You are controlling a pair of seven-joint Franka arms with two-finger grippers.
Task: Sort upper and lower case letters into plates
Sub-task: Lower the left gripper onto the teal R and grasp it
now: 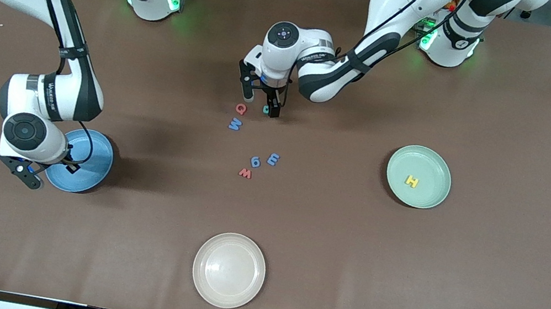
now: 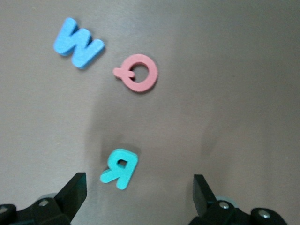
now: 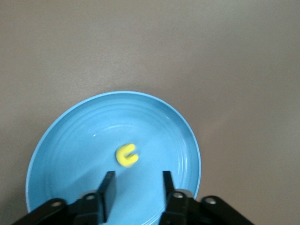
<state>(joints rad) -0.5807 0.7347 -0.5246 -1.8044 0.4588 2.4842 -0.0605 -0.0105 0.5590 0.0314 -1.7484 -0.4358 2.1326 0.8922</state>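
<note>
My left gripper hangs open just over the table, above a teal R that lies between its fingers. A red Q and a blue W lie close by. A blue g, a blue E and a red w sit nearer the front camera. My right gripper is open over the sky blue plate, where a small yellow letter lies free. The mint green plate holds a yellow H.
A cream-white plate sits near the table's front edge, nearer the camera than the letters. The brown table stretches wide between the plates.
</note>
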